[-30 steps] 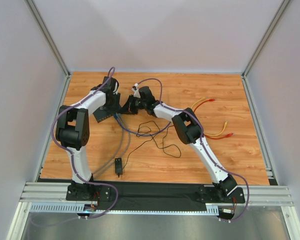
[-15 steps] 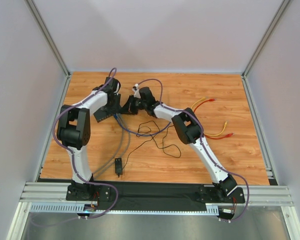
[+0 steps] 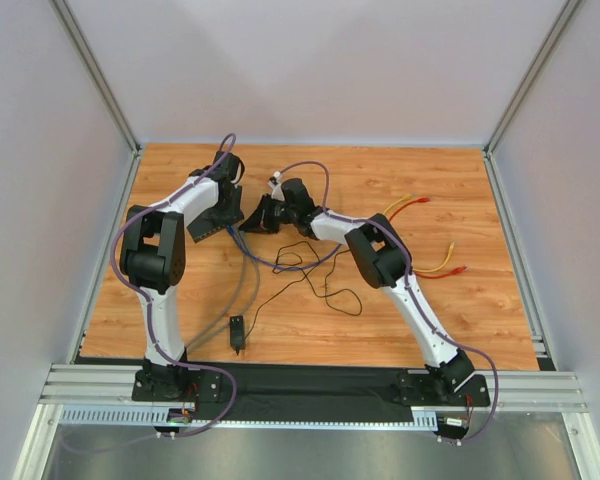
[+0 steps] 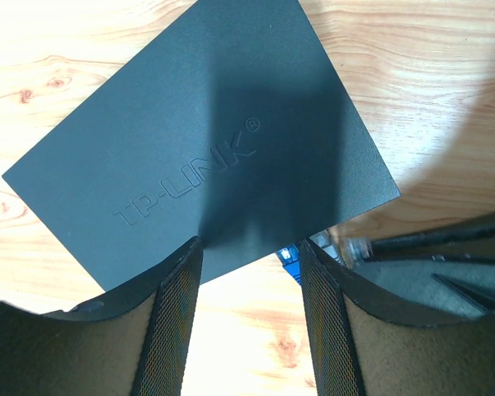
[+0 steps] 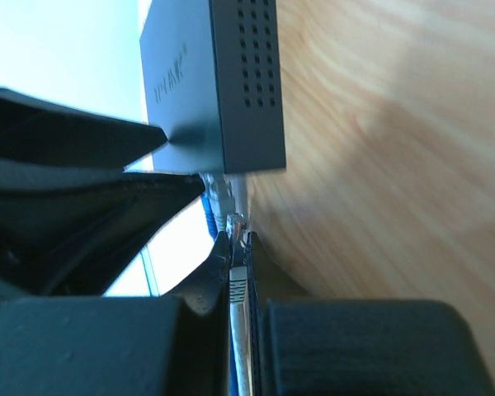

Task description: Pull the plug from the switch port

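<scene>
The switch [image 3: 204, 224] is a flat black box lying on the wood at the back left; it fills the left wrist view [image 4: 198, 140]. My left gripper [image 4: 249, 247] stands open, its fingertips [image 4: 181, 264] at the switch's port edge, with that edge between them. From the right, my right gripper [image 5: 238, 243] is shut on a grey plug [image 5: 238, 285]. The plug's clear tip shows just short of the switch's [image 5: 206, 82] port edge. A blue cable [image 5: 206, 210] and a white one still run into the ports beside it.
Grey cables [image 3: 242, 290] trail from the switch toward the near edge. A small black adapter block [image 3: 238, 333] on a thin black wire [image 3: 310, 275] lies at the front. Orange and yellow patch cables [image 3: 445, 268] lie on the right. Enclosure walls stand on three sides.
My right gripper has shifted slightly right, away from the switch. My left gripper has edged a little farther back over the switch.
</scene>
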You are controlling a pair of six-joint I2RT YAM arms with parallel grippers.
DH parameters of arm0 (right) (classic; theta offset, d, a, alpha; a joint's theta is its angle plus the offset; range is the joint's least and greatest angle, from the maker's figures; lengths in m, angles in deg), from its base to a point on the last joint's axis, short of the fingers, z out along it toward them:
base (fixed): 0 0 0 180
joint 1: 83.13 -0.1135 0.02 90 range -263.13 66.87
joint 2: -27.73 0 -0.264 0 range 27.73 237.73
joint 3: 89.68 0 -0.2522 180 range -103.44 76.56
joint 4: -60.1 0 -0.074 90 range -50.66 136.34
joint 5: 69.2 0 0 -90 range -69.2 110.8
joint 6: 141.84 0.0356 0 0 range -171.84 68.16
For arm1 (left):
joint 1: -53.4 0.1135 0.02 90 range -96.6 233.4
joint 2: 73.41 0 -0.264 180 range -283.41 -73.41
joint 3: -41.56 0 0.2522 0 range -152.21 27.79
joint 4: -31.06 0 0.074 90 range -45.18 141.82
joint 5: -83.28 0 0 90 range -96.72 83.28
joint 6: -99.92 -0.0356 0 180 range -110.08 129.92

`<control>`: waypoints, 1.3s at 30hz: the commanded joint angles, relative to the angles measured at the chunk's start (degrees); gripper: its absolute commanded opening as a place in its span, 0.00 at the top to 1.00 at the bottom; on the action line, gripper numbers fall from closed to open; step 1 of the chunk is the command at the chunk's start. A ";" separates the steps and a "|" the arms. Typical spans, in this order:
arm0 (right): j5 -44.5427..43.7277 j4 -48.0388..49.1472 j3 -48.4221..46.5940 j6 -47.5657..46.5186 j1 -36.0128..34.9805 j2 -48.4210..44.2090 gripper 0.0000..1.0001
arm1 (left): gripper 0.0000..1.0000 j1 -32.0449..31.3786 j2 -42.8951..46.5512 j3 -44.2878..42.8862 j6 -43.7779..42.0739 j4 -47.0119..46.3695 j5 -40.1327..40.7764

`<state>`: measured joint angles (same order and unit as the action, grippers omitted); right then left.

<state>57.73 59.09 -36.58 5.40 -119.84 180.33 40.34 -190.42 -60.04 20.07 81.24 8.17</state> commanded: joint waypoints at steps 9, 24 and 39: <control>-3.69 -3.78 11.62 -6.42 4.27 -12.83 1.00 | 0.41 0.67 1.17 1.96 -0.05 -2.32 -1.89; -31.72 -21.01 35.50 -24.01 9.63 -33.22 1.00 | 0.40 1.72 1.52 3.02 -0.13 -3.38 -3.21; -30.70 -19.43 35.37 -27.35 10.34 -36.15 0.70 | 0.40 1.81 3.89 4.42 -0.40 -4.34 -4.17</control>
<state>27.48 39.94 3.81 -18.71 -109.00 143.13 41.52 -188.45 -56.98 19.83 77.31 5.61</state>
